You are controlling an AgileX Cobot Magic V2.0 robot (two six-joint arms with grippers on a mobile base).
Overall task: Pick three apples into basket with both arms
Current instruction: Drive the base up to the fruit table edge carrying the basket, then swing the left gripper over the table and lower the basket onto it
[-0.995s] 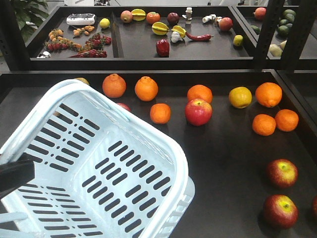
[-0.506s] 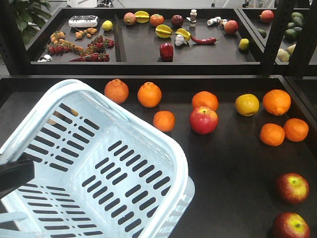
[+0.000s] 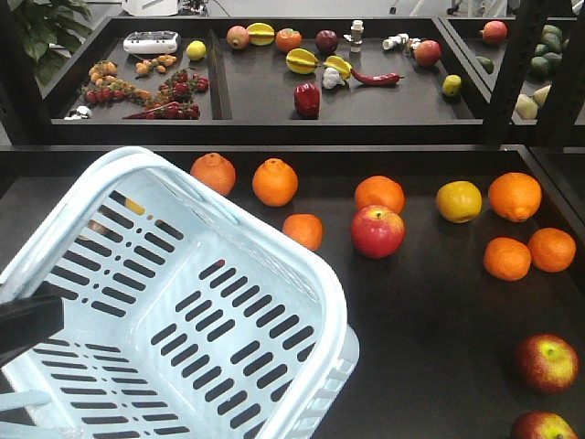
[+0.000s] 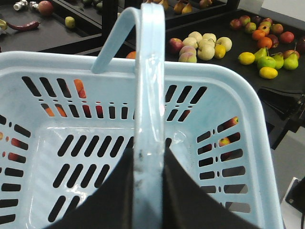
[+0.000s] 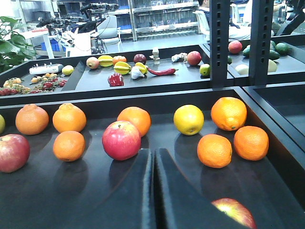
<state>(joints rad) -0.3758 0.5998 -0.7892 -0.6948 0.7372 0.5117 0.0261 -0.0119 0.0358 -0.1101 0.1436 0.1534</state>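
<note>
Basket (image 3: 302, 265) sits diagonal, left fingers (image 4: 119, 200) gripping its handle (image 4: 148, 95) (right fingers (image 5: 128, 191) pressed together).

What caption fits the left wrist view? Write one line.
Left gripper clamped on the handle of the empty basket, apples visible through its slots.

**Legible markings.** No text, label, brand, number or sign can be read in any view. The basket (image 3: 336, 315) shows plain plastic. The small white container (image 3: 356, 32) at the far side is too small to read.
</note>
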